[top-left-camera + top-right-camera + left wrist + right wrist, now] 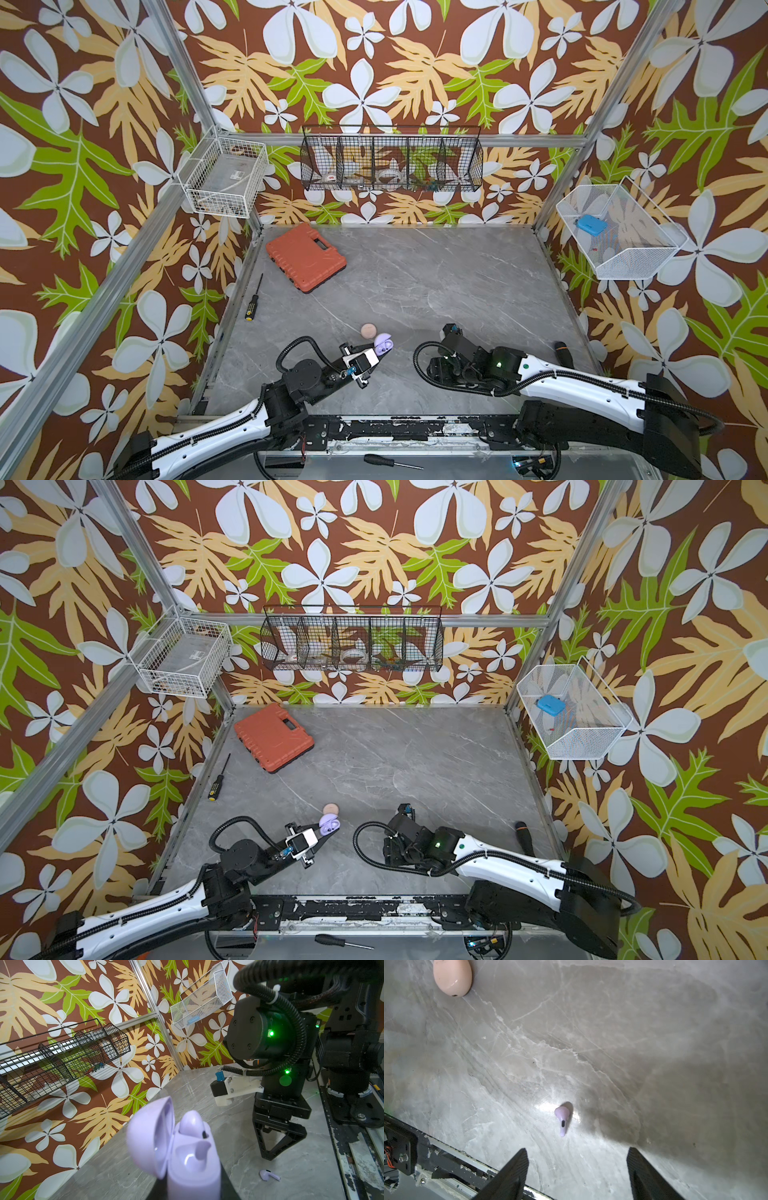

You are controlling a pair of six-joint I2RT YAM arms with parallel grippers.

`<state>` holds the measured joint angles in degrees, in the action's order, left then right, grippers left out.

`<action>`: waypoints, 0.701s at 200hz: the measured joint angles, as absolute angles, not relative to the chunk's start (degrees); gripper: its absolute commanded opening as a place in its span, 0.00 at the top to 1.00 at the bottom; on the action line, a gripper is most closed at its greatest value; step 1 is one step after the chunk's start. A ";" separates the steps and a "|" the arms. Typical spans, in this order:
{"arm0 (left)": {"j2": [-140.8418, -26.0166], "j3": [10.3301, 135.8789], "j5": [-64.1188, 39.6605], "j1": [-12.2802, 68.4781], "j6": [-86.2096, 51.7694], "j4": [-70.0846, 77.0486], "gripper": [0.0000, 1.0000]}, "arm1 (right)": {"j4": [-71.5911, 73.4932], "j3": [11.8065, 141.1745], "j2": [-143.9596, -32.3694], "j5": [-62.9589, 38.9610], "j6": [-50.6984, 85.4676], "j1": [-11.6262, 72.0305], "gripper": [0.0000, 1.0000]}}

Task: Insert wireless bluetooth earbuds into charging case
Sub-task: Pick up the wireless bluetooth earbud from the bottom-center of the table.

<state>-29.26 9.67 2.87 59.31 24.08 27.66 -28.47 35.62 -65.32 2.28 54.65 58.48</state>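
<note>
The left gripper (pixel 380 353) clamped the open round lavender plastic charging case (pixel 193 1163), one lavender earbud (pixel 192 1124) seated inside. At its 3 o'clock the right gripper (pixel 577 1149) held its jaws wide and empty above a loose lavender stemmed earbud (pixel 562 1120) lying flat on the grey marble table (pixel 633 1043), stem pointing toward the jaws.

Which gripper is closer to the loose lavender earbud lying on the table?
Right. The right gripper hangs right by the lavender earbud, jaws open toward it. The left gripper is farther off, holding the open lavender case.
</note>
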 measured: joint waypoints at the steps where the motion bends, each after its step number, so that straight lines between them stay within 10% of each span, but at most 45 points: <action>1: -29.26 9.67 2.85 59.31 24.05 27.66 1.00 | -28.51 35.70 -65.43 2.33 54.63 58.54 0.28; 140: -28.45 9.67 1.48 59.61 24.29 26.79 1.00 | -31.59 44.25 -80.51 3.79 51.44 60.16 0.55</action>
